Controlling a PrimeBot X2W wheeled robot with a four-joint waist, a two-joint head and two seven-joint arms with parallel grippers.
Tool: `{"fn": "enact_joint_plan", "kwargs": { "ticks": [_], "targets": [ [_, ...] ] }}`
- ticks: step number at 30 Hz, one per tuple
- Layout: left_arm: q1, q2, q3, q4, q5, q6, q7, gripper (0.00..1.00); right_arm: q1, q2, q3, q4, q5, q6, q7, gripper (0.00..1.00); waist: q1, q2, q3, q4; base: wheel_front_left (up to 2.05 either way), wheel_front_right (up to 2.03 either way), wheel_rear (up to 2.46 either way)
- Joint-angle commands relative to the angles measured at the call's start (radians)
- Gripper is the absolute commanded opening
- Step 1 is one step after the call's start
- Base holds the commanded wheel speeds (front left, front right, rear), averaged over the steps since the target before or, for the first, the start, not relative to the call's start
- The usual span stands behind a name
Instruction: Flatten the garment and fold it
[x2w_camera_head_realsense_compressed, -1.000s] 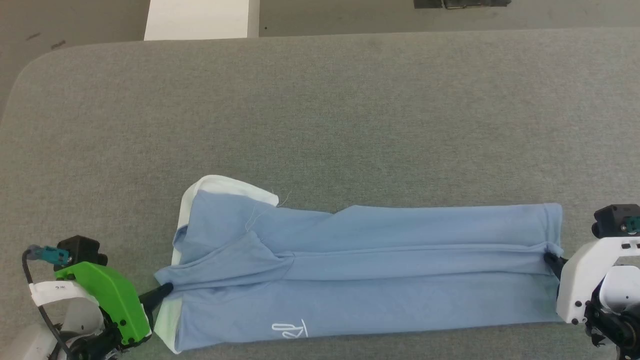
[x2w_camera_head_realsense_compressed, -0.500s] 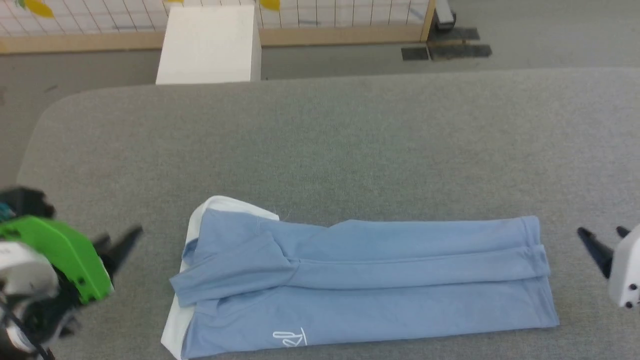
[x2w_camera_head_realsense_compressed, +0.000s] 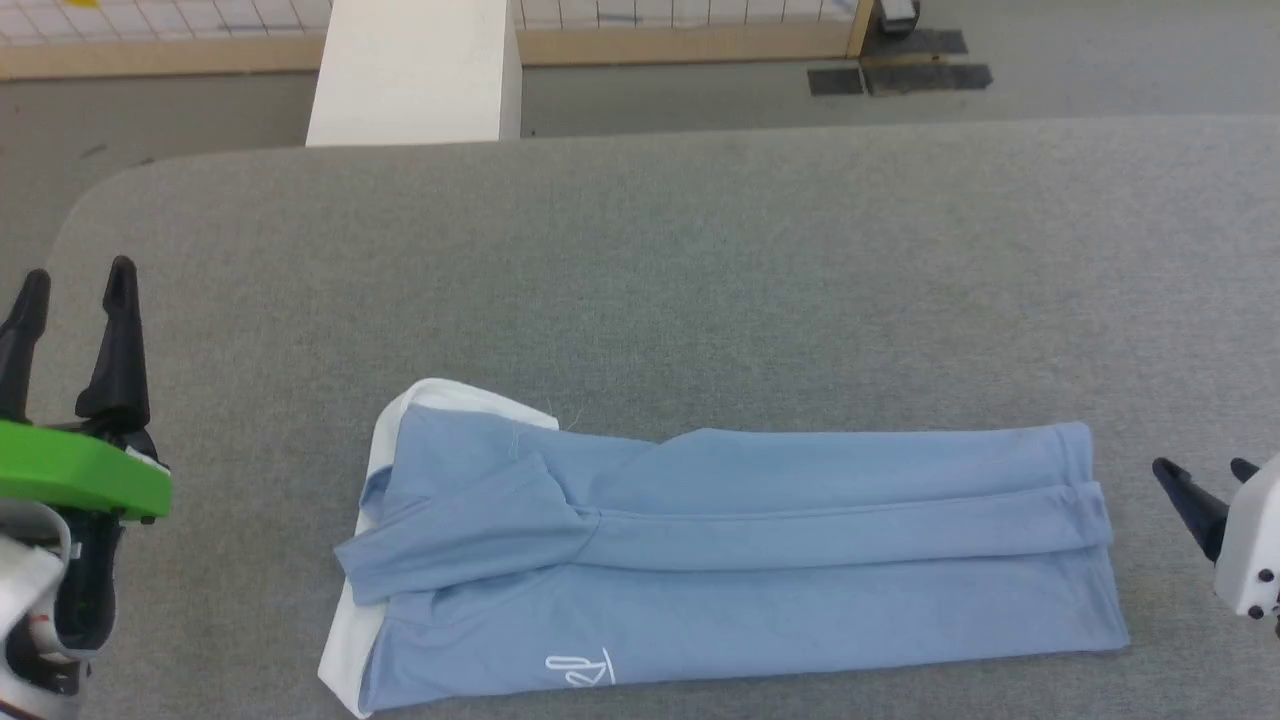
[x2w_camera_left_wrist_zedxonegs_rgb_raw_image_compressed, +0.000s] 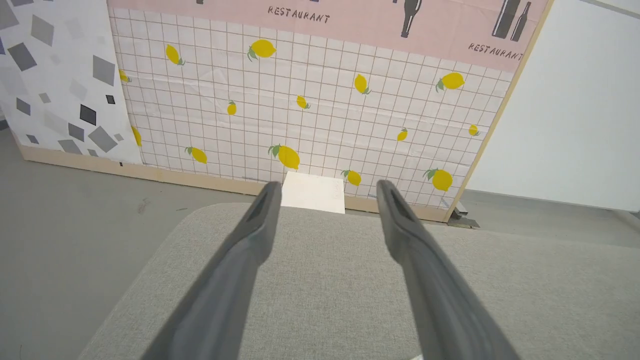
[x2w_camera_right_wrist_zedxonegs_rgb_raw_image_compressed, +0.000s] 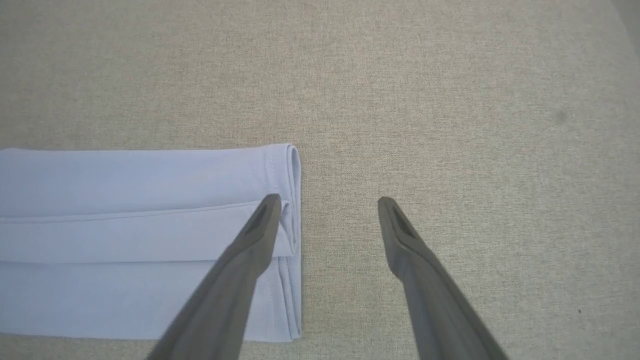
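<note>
The garment (x2w_camera_head_realsense_compressed: 740, 560), a light blue polo shirt with a white collar at its left end and a small white logo near the front edge, lies folded into a long band on the grey table (x2w_camera_head_realsense_compressed: 640, 270). Its hem end (x2w_camera_right_wrist_zedxonegs_rgb_raw_image_compressed: 150, 240) lies flat in the right wrist view. My left gripper (x2w_camera_head_realsense_compressed: 72, 285) stands open at the far left, well clear of the collar, fingers pointing away over the table (x2w_camera_left_wrist_zedxonegs_rgb_raw_image_compressed: 325, 280). My right gripper (x2w_camera_head_realsense_compressed: 1202, 470) is open just right of the hem, nothing between its fingers (x2w_camera_right_wrist_zedxonegs_rgb_raw_image_compressed: 325, 200).
A white box (x2w_camera_head_realsense_compressed: 410, 70) stands on the floor beyond the table's far edge, with a tiled lemon-print wall panel (x2w_camera_left_wrist_zedxonegs_rgb_raw_image_compressed: 300, 100) behind it. The table's rounded far-left corner (x2w_camera_head_realsense_compressed: 90, 210) is near my left gripper. Bare grey cloth surrounds the garment.
Both grippers let go of the garment's ends and opened. The left arm swung away left and turned to point up the table; the right drew back right. The camera tilted up.
</note>
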Motion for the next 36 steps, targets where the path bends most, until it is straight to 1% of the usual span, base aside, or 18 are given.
{"fn": "enact_joint_plan", "kwargs": {
  "ticks": [1,5,11,15,20,23,29,33,34,35,36],
  "targets": [
    [-0.011,-0.011,0.004,0.018,0.031,-0.010,-0.051,1.00,0.017,0.002,0.006,0.007,-0.012,-0.002,0.001,1.00,0.0001,0.0048,0.028,0.009,0.00,0.00,0.00],
    [-0.024,-0.032,0.001,0.056,0.113,-0.028,-0.103,1.00,0.025,-0.003,0.025,0.026,-0.022,-0.002,0.022,1.00,0.0001,0.0048,0.061,0.017,0.00,0.00,0.00],
    [-0.025,-0.071,0.038,0.065,0.204,-0.058,-0.114,1.00,0.021,0.008,0.057,0.055,0.001,-0.002,0.041,1.00,0.0001,0.0048,0.105,0.025,0.00,0.00,0.00],
    [-0.016,-0.103,0.077,0.060,0.232,-0.084,-0.114,1.00,0.015,0.015,0.076,0.084,0.013,-0.002,0.040,1.00,0.0001,0.0048,0.133,0.033,0.00,0.00,0.00],
    [-0.008,-0.126,0.113,0.065,0.263,-0.117,-0.114,1.00,0.002,0.032,0.101,0.124,0.026,-0.002,0.018,1.00,0.0001,0.0048,0.153,0.043,0.00,0.00,0.00],
    [0.000,-0.138,0.130,0.075,0.275,-0.133,-0.114,1.00,-0.011,0.044,0.135,0.141,0.041,-0.002,0.009,1.00,0.0001,0.0048,0.155,0.045,0.00,0.00,0.00],
    [0.007,-0.158,0.150,0.092,0.292,-0.155,-0.114,1.00,-0.040,0.052,0.218,0.151,0.072,-0.002,0.021,1.00,0.0001,0.0048,0.147,0.040,0.00,0.00,0.00],
    [0.004,-0.170,0.151,0.102,0.299,-0.164,-0.114,1.00,-0.043,0.043,0.224,0.171,0.067,-0.002,0.044,1.00,0.0001,0.0048,0.141,0.041,0.00,0.00,0.00],
    [0.003,-0.172,0.152,0.103,0.300,-0.166,-0.114,1.00,-0.044,0.043,0.222,0.173,0.065,-0.002,0.049,0.40,0.0001,0.0048,0.141,0.041,0.00,0.00,0.00],
    [0.003,-0.175,0.153,0.105,0.302,-0.168,-0.114,1.00,-0.044,0.042,0.218,0.174,0.062,-0.002,0.054,0.04,0.0001,0.0048,0.140,0.041,0.00,0.00,0.00],
    [0.003,-0.177,0.155,0.106,0.303,-0.169,-0.114,1.00,-0.043,0.042,0.211,0.177,0.059,-0.002,0.063,0.00,0.0001,0.0048,0.139,0.041,0.00,0.00,0.00]
  ]
}}
